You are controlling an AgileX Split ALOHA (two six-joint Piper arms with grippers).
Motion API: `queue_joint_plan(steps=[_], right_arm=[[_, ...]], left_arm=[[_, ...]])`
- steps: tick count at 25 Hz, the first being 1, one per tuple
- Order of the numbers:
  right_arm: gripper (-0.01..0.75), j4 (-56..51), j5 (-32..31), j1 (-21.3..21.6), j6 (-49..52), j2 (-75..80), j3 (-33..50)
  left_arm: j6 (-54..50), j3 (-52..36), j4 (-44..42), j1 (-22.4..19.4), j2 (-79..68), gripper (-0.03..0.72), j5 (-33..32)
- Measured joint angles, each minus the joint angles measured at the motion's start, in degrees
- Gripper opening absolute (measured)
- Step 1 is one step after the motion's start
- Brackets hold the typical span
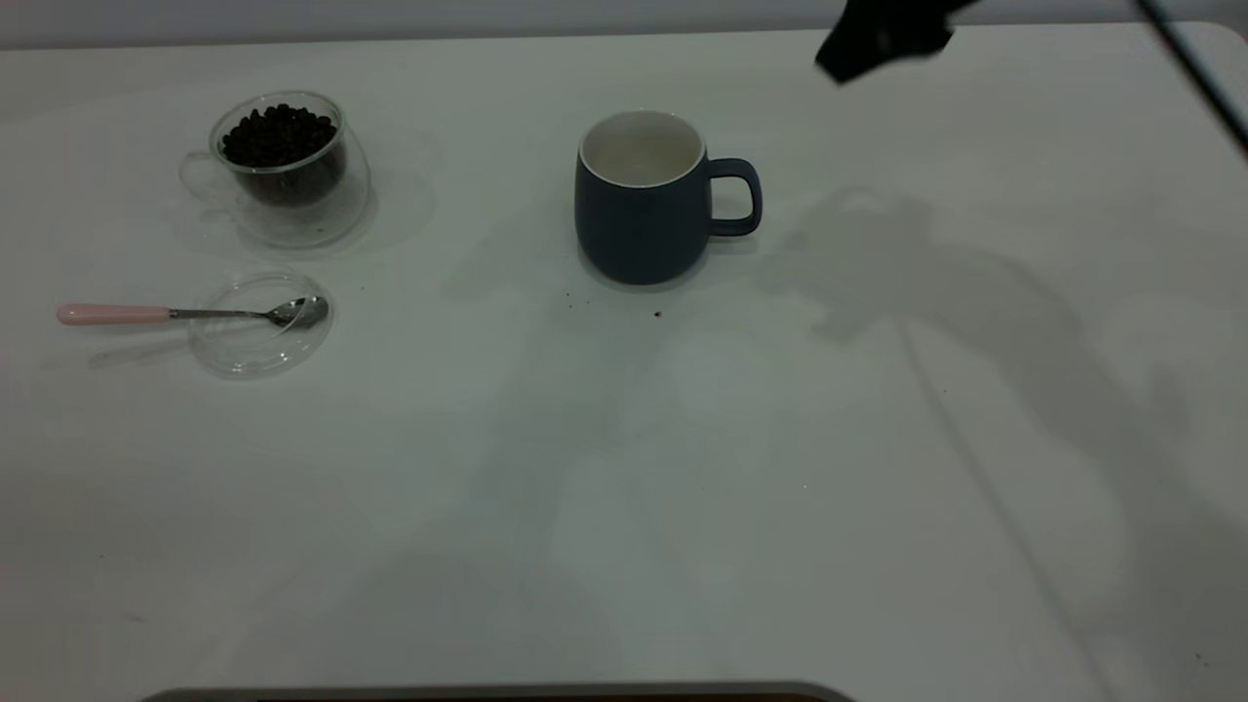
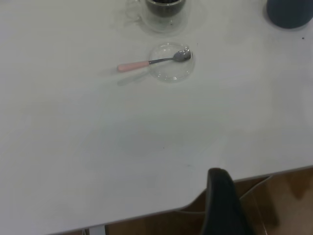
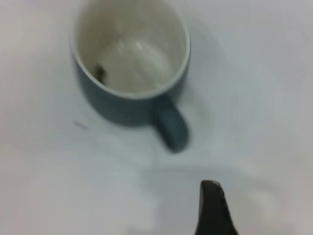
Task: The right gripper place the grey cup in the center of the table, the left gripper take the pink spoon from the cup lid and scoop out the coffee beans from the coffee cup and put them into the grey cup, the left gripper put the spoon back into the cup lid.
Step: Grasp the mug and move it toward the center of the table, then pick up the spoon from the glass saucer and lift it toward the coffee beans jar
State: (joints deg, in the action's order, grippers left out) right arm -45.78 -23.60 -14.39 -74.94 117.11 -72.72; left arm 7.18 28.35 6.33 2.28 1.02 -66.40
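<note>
One slim pale pink-handled spoon [image 1: 185,313] is the risk here: its metal bowl lies in the clear shallow cup lid [image 1: 258,324] while the handle juts out over the white table [image 1: 682,507], so a clumsy pinch could flip it or skate the lid toward the clear glass coffee cup [image 1: 283,166], heaped with dark coffee beans [image 1: 278,135] just behind. The matte blue-grey cup [image 1: 645,195] stands upright mid-table, one dark fleck inside. The right gripper [image 1: 882,39] hangs raised beyond the mug, apart from it; the left gripper [image 2: 222,203] sits back near the table's edge. Neither shows its jaws, so I cannot tell whether they are open.
</note>
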Motion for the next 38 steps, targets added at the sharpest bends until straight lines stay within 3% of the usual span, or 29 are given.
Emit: queue_joint_plan(steps=[3,7,12,18,25,32,38], right_arm=[[0.532,4.8,-10.0,0.0,21.8,-10.5,7.0],[0.532,25.4,-29.8,-0.2,46.0,-24.1,14.8],[0.531,46.2,-42.2,-0.1,68.8,-44.6,26.7],[0.531,47.9,-45.3,2.2,76.4,-70.3,42.2],[0.531,46.8,-40.2,10.2,74.4,-91.7,44.3],[0.531,47.1,-39.3,13.9,75.9,-101.3,45.3],[0.531,47.2,-40.8,14.4,76.1,-113.9,45.6]], left_arm=[[0.0,0.0,0.0,0.0,0.0,0.496,0.0],[0.0,0.0,0.0,0.0,0.0,0.496,0.0],[0.0,0.0,0.0,0.0,0.0,0.496,0.0],[0.0,0.0,0.0,0.0,0.0,0.496,0.0],[0.0,0.0,0.0,0.0,0.0,0.496,0.0],[0.0,0.0,0.0,0.0,0.0,0.496,0.0],[0.0,0.0,0.0,0.0,0.0,0.496,0.0]])
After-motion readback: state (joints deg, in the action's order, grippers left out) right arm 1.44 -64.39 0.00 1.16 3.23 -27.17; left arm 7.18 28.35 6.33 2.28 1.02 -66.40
